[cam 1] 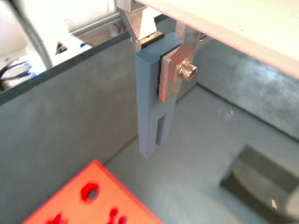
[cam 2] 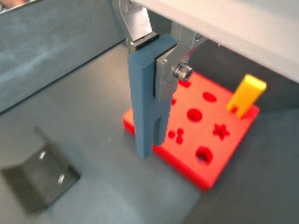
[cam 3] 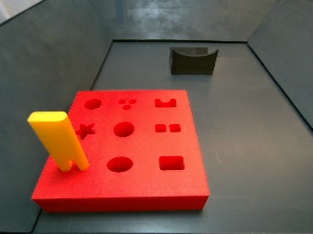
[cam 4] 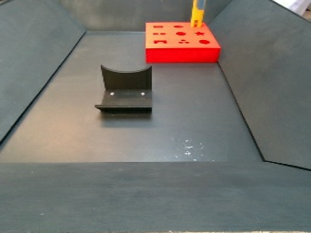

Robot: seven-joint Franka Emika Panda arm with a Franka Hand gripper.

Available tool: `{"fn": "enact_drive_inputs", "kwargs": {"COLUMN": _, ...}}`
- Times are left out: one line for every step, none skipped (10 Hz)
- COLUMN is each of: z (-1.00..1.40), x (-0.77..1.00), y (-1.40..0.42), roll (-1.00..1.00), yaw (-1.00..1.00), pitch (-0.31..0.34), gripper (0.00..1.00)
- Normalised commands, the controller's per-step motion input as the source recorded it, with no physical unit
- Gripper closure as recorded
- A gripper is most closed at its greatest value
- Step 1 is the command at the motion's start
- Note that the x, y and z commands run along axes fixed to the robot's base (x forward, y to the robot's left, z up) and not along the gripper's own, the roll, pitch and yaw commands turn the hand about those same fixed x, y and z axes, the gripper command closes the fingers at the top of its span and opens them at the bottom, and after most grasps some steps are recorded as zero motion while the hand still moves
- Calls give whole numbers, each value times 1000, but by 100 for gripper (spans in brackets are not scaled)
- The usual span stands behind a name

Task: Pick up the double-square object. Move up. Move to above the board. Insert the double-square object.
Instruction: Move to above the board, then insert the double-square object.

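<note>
My gripper (cam 1: 158, 57) is shut on the upper end of the double-square object (cam 1: 149, 109), a tall grey-blue bar that hangs upright with its split lower end free in the air. Both wrist views show this grip, the silver fingers (cam 2: 173, 68) clamping the bar (cam 2: 143, 105). Below it lies the red board (cam 2: 208, 144) with its shaped cut-outs; the bar's lower end appears over the board's near edge. A corner of the board (cam 1: 87, 199) also shows beneath the bar. In both side views the board (cam 3: 123, 187) (cam 4: 183, 53) is visible, but the gripper is out of view, and only the bar's lower tip shows at the top edge of one.
A yellow post (cam 3: 55, 139) (cam 2: 246, 94) (cam 4: 197, 11) stands in a slot at the board's edge. The dark fixture (cam 4: 124, 88) (cam 3: 192, 59) (cam 2: 41, 175) (cam 1: 260, 179) stands on the grey floor away from the board. Sloped grey walls (cam 4: 43, 82) enclose the bin.
</note>
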Motion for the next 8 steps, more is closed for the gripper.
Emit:
{"fn": "enact_drive_inputs", "kwargs": {"z": 111, "x": 628, "y": -1000, "roll": -4, "yaw": 8, "pitch": 145, "gripper": 100}}
{"fn": "enact_drive_inputs", "kwargs": {"z": 115, "x": 643, "y": -1000, "roll": 1, "yaw": 10, "pitch": 138, "gripper": 100}}
{"fn": "enact_drive_inputs", "kwargs": {"z": 115, "x": 653, "y": -991, "roll": 7, "yaw": 10, "pitch": 139, "gripper": 100}}
{"fn": "enact_drive_inputs", "kwargs": {"z": 88, "x": 486, "y": -690, "roll": 21, "yaw": 11, "pitch": 144, "gripper": 100}}
{"fn": "enact_drive_inputs", "kwargs": {"z": 59, "x": 323, "y": -413, "roll": 35, "yaw": 11, "pitch": 132, "gripper": 100}}
{"fn": "enact_drive_inputs", "kwargs": {"z": 43, "x": 164, "y": -208, "roll": 40, "yaw": 9, "pitch": 77, "gripper": 100}}
{"fn": "enact_drive_inputs", "kwargs": {"z": -391, "x": 0, "y": 0, "roll": 0, "yaw": -1000, "pitch": 0, "gripper": 100}}
{"fn": "enact_drive_inputs", "kwargs": {"z": -409, "x": 0, "y": -9, "roll": 0, "yaw": -1000, "pitch": 0, "gripper": 100}}
